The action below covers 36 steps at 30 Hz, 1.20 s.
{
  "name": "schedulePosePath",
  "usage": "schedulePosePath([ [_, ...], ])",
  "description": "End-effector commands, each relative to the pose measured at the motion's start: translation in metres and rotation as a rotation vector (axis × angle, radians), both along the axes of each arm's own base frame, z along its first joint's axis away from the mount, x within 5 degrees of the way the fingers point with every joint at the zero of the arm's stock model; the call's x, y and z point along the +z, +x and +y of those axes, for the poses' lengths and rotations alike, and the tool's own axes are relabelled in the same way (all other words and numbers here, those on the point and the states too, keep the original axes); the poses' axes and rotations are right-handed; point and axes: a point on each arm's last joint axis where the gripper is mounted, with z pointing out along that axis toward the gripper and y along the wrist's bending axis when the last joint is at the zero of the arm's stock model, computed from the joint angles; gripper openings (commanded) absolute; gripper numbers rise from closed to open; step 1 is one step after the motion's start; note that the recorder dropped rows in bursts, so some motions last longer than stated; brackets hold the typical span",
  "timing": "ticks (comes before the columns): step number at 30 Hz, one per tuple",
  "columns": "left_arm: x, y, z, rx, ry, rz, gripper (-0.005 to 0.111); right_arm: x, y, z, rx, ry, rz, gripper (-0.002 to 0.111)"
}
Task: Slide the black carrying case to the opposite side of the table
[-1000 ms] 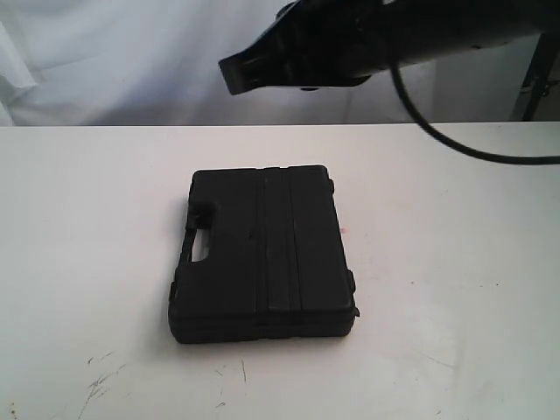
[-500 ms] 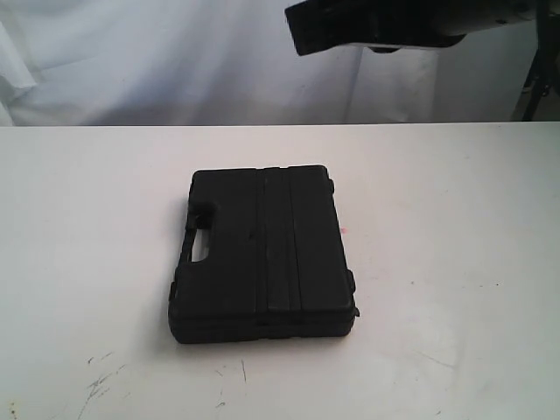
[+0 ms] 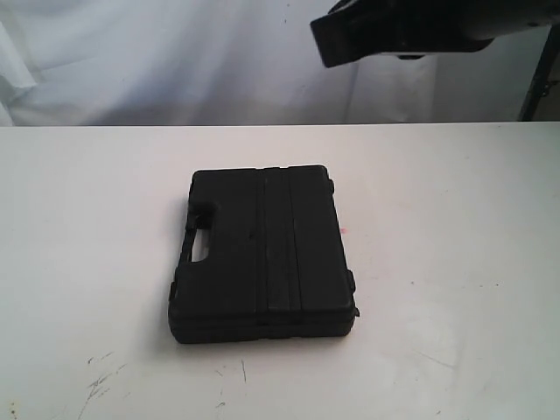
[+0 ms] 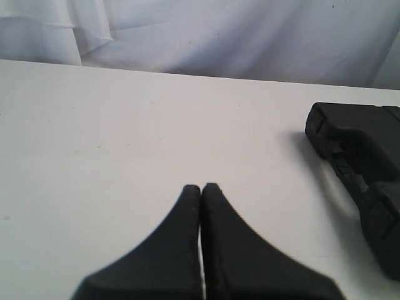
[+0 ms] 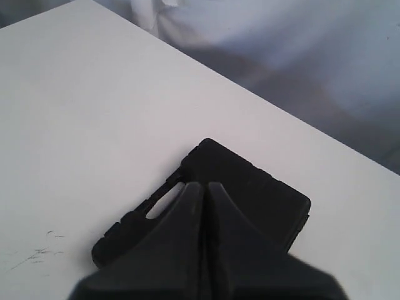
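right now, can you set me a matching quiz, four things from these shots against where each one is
Things
1. black carrying case
2. pink spot
3. scuff marks
4. right arm

Places
a. on the table, lower left of the exterior view
b. lying flat and closed, mid-table
c. up in the air, touching nothing
d. on the tabletop, just right of the case

Pairs: 1-b, 2-d, 3-a, 4-c
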Motion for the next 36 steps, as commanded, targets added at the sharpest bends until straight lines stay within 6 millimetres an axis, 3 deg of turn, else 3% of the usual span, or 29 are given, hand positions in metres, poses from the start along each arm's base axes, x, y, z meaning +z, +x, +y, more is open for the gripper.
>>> schedulePosePath([
  [1, 0.000, 0.000, 0.000, 0.003, -0.001, -0.010, 0.000, 0.006, -0.008, -0.025, -0.043, 0.012, -0.038, 0.000],
  [5, 0.000, 0.000, 0.000, 0.003, -0.001, -0.010, 0.000, -0.002, -0.015, -0.055, -0.119, 0.046, -0.075, 0.000],
  [10, 0.000, 0.000, 0.000, 0.003, -0.001, -0.010, 0.000, -0.027, -0.024, -0.092, -0.244, 0.078, -0.083, 0.000],
  [16, 0.000, 0.000, 0.000, 0.003, -0.001, -0.010, 0.000, -0.059, -0.044, -0.132, -0.413, 0.159, -0.133, 0.000],
  [19, 0.000, 0.000, 0.000, 0.003, -0.001, -0.010, 0.000, -0.078, -0.064, -0.152, -0.509, 0.227, -0.207, 0.000],
  [23, 0.000, 0.000, 0.000, 0.003, -0.001, -0.010, 0.000, -0.098, -0.085, -0.166, -0.578, 0.272, -0.286, 0.000],
  [25, 0.000, 0.000, 0.000, 0.003, -0.001, -0.010, 0.000, -0.116, -0.105, -0.177, -0.651, 0.294, -0.347, 0.000],
  [29, 0.000, 0.000, 0.000, 0.003, -0.001, -0.010, 0.000, -0.129, -0.124, -0.182, -0.685, 0.292, -0.388, 0.000],
  [36, 0.000, 0.000, 0.000, 0.003, -0.001, -0.010, 0.000, -0.144, -0.127, -0.183, -0.687, 0.248, -0.341, 0.000],
])
